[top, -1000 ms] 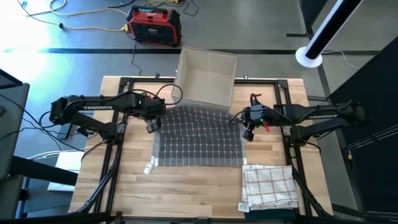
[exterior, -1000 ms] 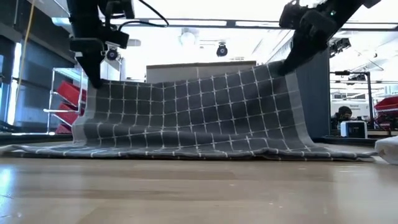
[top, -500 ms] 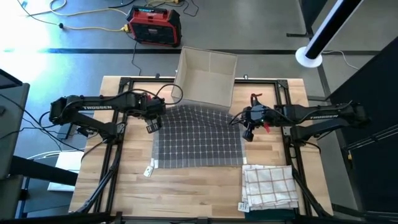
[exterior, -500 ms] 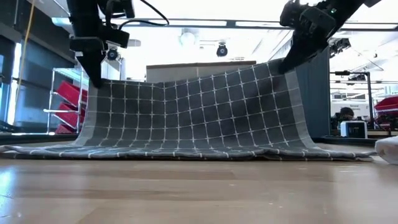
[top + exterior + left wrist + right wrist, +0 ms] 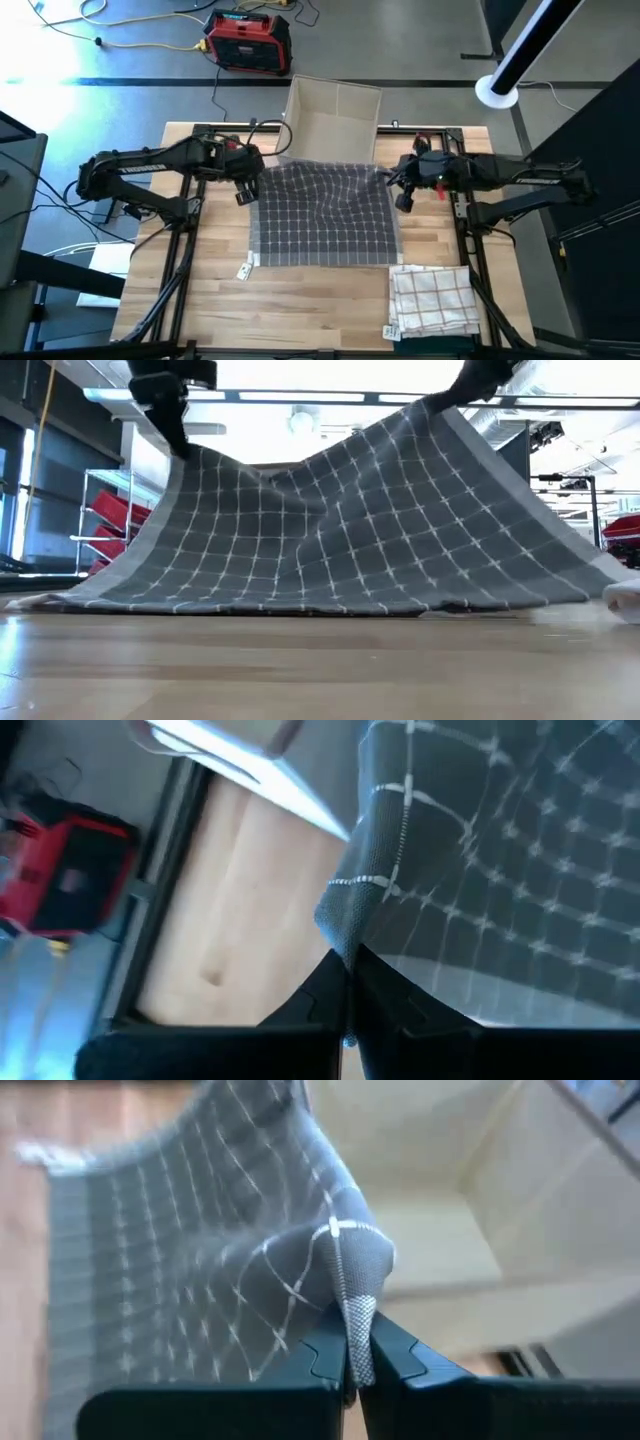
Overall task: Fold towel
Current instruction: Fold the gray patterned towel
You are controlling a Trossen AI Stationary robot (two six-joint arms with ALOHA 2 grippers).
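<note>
A grey towel [image 5: 322,218] with a white grid lies mid-table, its near edge [image 5: 300,606] flat on the wood and its far part raised like a tent. My left gripper [image 5: 247,186] is shut on the towel's far left corner. My right gripper [image 5: 400,192] is shut on the far right corner. In the low view the left gripper [image 5: 180,435] stands lower than the right one [image 5: 462,388], and the cloth sags between them. My left gripper pinches the towel's far left corner [image 5: 343,925] between its two shut fingers. The corner is bunched where the fingers meet it, and the cloth slopes down from there to the table. My right gripper pinches the towel's far right corner [image 5: 352,1270] between its two shut fingers, with the edge folded over them. The corner is lifted high, and the cloth runs down from it fairly taut.
An open cardboard box [image 5: 335,125] stands just beyond the towel at the table's far edge. A folded white checked towel [image 5: 432,300] lies at the near right corner. A small white tag [image 5: 245,270] lies by the towel's near left corner.
Both grippers have gone up and a little toward the far edge, still shut on their corners. The towel's far part has risen much higher and is drawn tauter, the right corner highest. Its near edge has stayed on the table.
</note>
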